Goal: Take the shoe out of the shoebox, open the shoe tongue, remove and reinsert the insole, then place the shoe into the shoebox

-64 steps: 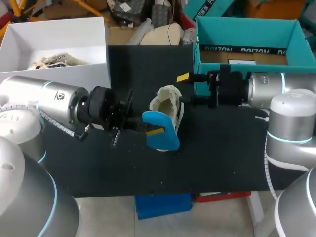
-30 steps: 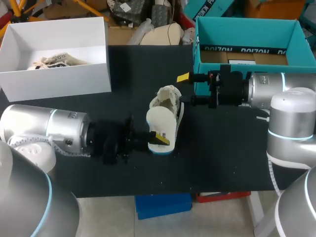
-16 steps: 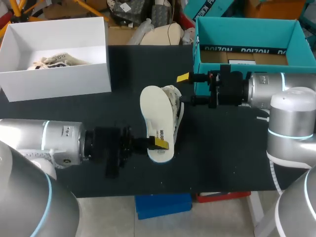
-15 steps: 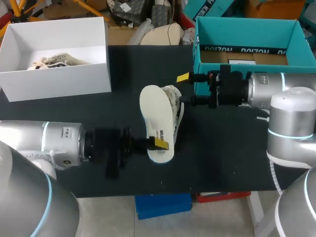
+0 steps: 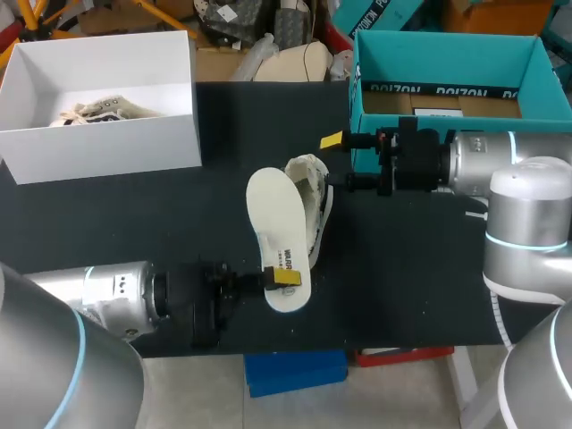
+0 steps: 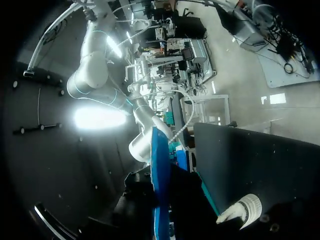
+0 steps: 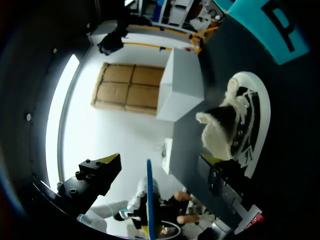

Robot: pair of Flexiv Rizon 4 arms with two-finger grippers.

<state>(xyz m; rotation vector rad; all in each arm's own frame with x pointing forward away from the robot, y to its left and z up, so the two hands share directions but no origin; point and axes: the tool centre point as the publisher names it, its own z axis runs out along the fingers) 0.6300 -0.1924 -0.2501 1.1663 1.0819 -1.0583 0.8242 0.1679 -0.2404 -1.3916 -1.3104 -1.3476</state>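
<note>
Seemingly working through the insole step: pinching the near end of the white insole [image 5: 275, 228] in the left gripper [image 5: 286, 278], clamped shut on it, and holding it slanted up over the black table [image 5: 402, 286], overlapping the shoe [image 5: 310, 189] from above, contact between the two not being clear. Showing in the left wrist view only as a thin blue edge [image 6: 160, 190] running out between the fingers. Holding the right gripper [image 5: 340, 162] spread wide, gripping nothing, just beside the shoe's collar and right in front of the teal shoebox [image 5: 447, 55]. Judging the next move as reinsertion: needing the insole's far end aimed into the shoe's mouth, probably with the right gripper bracing the shoe or its tongue, then pressing it down flat. Seeing no shoe in the teal shoebox, only a bare cardboard floor and a white slip; seeing a cream laced thing [image 5: 96, 110], likely a second shoe, lying in the white box [image 5: 107, 147] at the far left.
</note>
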